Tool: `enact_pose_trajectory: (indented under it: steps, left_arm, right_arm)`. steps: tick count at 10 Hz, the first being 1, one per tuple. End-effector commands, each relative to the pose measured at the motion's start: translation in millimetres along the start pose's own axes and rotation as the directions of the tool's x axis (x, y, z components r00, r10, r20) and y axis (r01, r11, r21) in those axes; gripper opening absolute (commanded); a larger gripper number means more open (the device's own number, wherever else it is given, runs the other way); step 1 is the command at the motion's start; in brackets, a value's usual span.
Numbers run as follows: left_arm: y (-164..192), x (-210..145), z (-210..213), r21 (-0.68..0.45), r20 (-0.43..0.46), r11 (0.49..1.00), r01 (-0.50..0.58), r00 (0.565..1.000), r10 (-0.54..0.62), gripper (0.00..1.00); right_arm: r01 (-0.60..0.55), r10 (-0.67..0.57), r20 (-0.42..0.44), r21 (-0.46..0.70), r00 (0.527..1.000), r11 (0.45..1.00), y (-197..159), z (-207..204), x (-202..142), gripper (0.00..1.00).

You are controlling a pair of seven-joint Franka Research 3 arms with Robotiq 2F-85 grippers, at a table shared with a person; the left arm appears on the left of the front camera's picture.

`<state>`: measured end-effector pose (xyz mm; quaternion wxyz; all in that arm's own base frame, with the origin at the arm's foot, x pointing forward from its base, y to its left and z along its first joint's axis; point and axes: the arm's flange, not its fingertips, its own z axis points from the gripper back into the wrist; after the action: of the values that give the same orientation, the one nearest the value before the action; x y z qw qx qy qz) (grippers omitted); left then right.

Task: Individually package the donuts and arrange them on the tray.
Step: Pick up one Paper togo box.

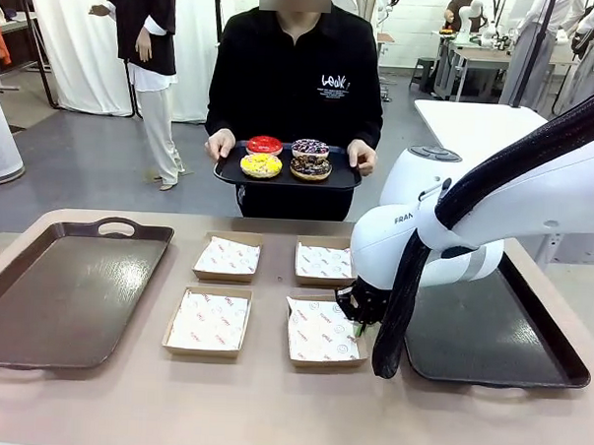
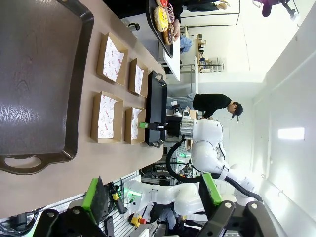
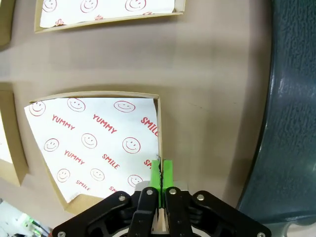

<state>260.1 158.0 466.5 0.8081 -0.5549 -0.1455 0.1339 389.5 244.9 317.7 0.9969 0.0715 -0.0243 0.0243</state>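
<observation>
Right gripper [image 3: 161, 167], lower centre, pinches the side wall of the box [image 3: 94, 95]; drag it slowly and level, so the paper [image 3: 94, 143] does not slip

Right arm [image 1: 404, 247] at box [image 1: 317, 332] blocks right tray [image 1: 489, 339]; left tray [image 1: 67, 291] free.

A robotics lab: a white robot arm [image 1: 444, 239] reaches over a tan tabletop [image 1: 269, 409], white curtains [image 1: 68, 45] screen a grey floor [image 1: 73, 163], cables [image 2: 117, 195] and a red stop button [image 2: 139, 220] sit alongside.
</observation>
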Motion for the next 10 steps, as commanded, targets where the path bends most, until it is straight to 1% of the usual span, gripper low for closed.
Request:
enact_pose_trajectory:
  steps: [1,2,3,4,6,7,8,10]
  left_arm:
    - [0.2,0.0,1.2,-0.014,0.010,1.000,0.008,1.000,-0.008,1.00]
    - [0.2,0.0,1.2,-0.014,0.010,1.000,0.008,1.000,-0.008,1.00]
    - [0.2,0.0,1.2,-0.014,0.010,1.000,0.008,1.000,-0.008,1.00]
    - [0.2,0.0,1.2,-0.014,0.010,1.000,0.008,1.000,-0.008,1.00]
    - [0.2,0.0,1.2,-0.014,0.010,1.000,0.008,1.000,-0.008,1.00]
    - [0.2,0.0,1.2,-0.014,0.010,1.000,0.008,1.000,-0.008,1.00]
    - [0.2,0.0,1.2,-0.014,0.010,1.000,0.008,1.000,-0.008,1.00]
    - [0.2,0.0,1.2,-0.014,0.010,1.000,0.008,1.000,-0.008,1.00]
  right_arm:
    - [-0.008,0.008,0.012,0.043,1.000,0.999,-0.2,3.6,-5.1,0.00]
    - [0.004,-0.005,0.023,0.049,1.000,0.999,2.1,10.7,-8.6,0.00]
    - [0.058,-0.059,0.029,0.028,0.998,0.998,12.6,28.4,-17.3,0.00]
    - [0.117,-0.117,-0.011,0.017,0.993,0.993,26.0,52.3,-24.2,0.00]
    - [0.088,-0.088,-0.005,0.026,0.996,0.996,48.2,109.2,-25.3,0.00]
    - [0.069,-0.069,-0.010,-0.012,0.998,0.998,57.1,136.3,-16.7,0.00]
    - [0.063,-0.066,-0.046,-0.049,0.997,0.997,64.7,156.0,-2.4,0.00]
    - [0.087,-0.100,-0.103,-0.122,0.990,0.989,78.0,184.5,40.1,0.00]
